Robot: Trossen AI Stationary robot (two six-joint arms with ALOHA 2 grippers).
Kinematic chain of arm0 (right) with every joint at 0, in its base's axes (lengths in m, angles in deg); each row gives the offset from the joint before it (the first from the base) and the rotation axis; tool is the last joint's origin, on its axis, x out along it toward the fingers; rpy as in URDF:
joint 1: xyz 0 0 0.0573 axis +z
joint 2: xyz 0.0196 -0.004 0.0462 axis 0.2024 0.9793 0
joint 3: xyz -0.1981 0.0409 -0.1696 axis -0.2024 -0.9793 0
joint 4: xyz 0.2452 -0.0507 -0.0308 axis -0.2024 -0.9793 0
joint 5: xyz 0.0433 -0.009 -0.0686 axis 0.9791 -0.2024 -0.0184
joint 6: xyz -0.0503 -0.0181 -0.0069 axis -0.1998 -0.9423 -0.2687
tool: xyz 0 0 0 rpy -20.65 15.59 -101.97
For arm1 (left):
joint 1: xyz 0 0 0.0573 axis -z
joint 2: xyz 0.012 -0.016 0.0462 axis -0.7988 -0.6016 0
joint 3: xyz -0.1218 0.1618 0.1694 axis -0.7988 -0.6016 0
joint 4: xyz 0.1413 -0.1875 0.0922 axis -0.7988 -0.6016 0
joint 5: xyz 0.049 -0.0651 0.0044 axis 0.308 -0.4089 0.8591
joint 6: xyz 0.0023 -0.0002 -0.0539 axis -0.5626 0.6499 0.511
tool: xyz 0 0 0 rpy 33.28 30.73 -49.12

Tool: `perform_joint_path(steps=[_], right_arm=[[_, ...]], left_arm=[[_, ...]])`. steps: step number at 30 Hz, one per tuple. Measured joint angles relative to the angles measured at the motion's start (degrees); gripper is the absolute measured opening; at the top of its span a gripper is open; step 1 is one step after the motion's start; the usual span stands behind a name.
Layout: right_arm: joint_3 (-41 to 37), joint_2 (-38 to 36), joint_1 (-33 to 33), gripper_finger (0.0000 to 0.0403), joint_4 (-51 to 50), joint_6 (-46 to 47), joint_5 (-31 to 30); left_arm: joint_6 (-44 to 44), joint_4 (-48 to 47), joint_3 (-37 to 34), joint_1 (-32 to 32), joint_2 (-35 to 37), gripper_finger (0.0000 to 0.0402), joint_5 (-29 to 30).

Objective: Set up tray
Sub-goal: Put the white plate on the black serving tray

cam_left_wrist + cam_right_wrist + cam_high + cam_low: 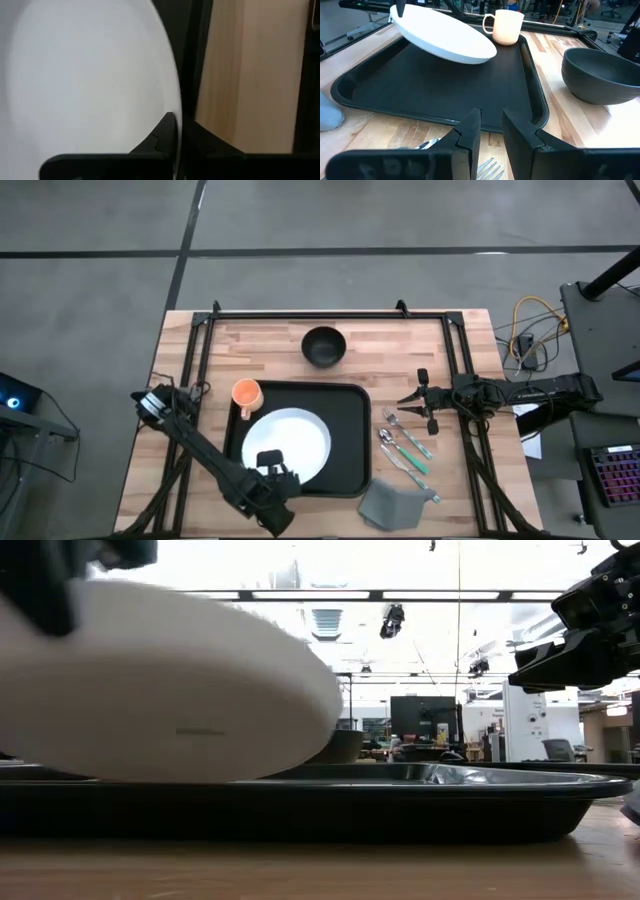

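High view showed your left gripper (268,461) pinching the white plate (288,442) by its rim, tilted over the tray (350,405) (likely to lay it flat); your right gripper (412,402) waited, fingers slightly apart.

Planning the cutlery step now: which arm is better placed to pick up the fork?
Right. Its end effector hovers open just above the fork beside the tray. The left end effector is busy, shut on the tilted white plate.
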Motion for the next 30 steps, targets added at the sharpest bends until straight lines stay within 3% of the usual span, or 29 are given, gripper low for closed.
perform_joint_path(steps=[9, 30], right_arm=[[0.0, 0.0, 0.0, 0.0068, 0.0, 0.0, 0.0], [0.0, 0.0, 0.0, 0.0068, 0.0, 0.0, 0.0]], left_arm=[[8.5, 4.0, -5.9, 1.3, 0.0, 0.0001, -6.3], [10.6, 7.5, -10.2, 1.3, 0.1, 0.0001, -8.2]])
